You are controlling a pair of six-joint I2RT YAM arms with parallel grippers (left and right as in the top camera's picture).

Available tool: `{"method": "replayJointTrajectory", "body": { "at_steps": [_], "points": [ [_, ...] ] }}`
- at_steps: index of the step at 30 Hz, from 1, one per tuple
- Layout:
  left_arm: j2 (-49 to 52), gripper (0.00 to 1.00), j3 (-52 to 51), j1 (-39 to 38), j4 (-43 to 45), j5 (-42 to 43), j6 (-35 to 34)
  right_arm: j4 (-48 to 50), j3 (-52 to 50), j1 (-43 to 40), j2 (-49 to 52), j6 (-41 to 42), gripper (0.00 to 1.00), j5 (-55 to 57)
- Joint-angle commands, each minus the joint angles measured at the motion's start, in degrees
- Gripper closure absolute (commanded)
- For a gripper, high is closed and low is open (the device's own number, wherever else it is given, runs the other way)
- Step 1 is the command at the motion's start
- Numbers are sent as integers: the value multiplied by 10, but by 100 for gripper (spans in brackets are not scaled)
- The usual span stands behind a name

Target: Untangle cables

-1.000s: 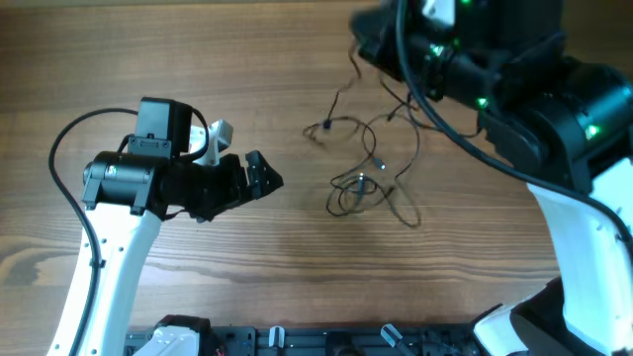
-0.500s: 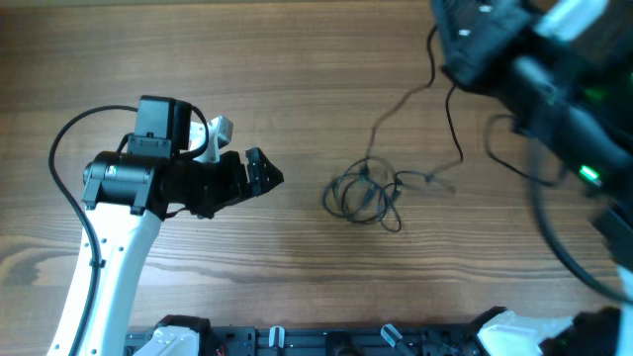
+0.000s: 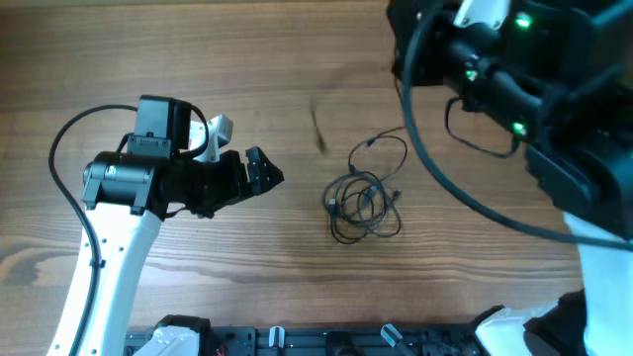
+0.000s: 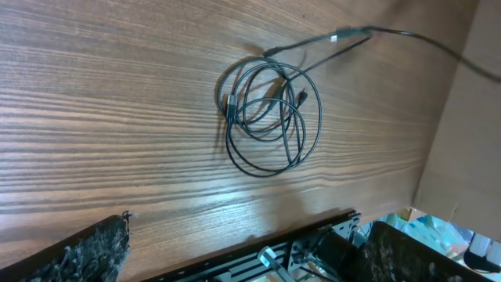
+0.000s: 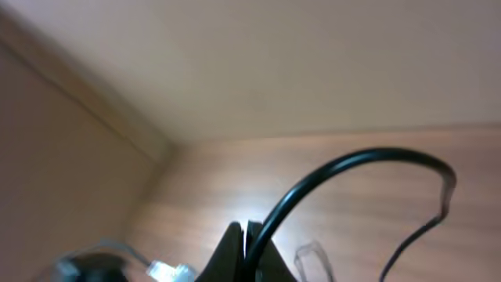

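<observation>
So the left gripper [image 3: 265,174] is my reference point here. It sits well above the wooden table [image 3: 198,59], pointing sideways toward the right arm's half, and its jaws are spread wide. In the left wrist view the two dark fingers [image 4: 78,254] sit at opposite bottom corners with a lot of bare wood between them, and they hold nothing.

The cables [image 3: 364,203] lie flat on the table straight out past the left gripper's tips. They're not touching it, and there's a clear strip of wood in between. Most of the cord is wound into a loose round coil of several overlapping loops. One bigger loop bulges off the side of the coil away from the left gripper. From the left wrist camera you can see one strand leave the coil, pass through a small plug [image 4: 343,34] and run on out of frame, away from the left gripper.

There's also a blurred dark streak [image 3: 316,124] above the wood, a bit beyond the left gripper's tips. It's too smeared to say what it is.

The right arm [image 3: 534,89] is up high, well away from the left gripper and big in the overhead shot. In its own blurry wrist view, the right gripper [image 5: 244,243] has its fingers pinched together, with a black cord arching up out from between them. That cord looks like one of the cables.
</observation>
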Motion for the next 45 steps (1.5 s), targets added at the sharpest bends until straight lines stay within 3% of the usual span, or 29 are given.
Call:
{"method": "replayJointTrajectory", "body": {
  "at_steps": [1,3,7,10,20,23,27,30,32,35,39,45],
  "points": [
    [1,0,-4,-3,-1,-5,-3,-30,3,0,24,-41,95,79],
    [1,0,-4,-3,-1,-5,-3,6,5,0,12,-69,96,102],
    [1,0,-4,-3,-1,-5,-3,198,7,0,-46,-130,96,148],
    [1,0,-4,-3,0,-5,-3,285,7,0,-64,-158,96,161],
    [1,0,-4,-3,0,-5,-3,224,6,0,33,-154,96,85],
    [1,0,-3,-1,10,-5,-12,186,6,0,60,-107,96,31],
    [0,0,23,67,60,73,-103,129,6,0,93,-120,96,-165],
    [0,0,26,144,75,153,-193,99,6,0,111,-176,96,-257],
    [0,0,26,209,84,228,-261,69,6,0,123,-212,96,-276],
    [0,0,26,278,103,361,-387,23,5,2,142,-308,96,-416],
    [0,0,26,268,154,461,-490,-9,-2,26,187,-341,96,-452],
    [0,0,26,231,154,478,-598,31,-2,67,222,-316,96,-404]
  ]
}}
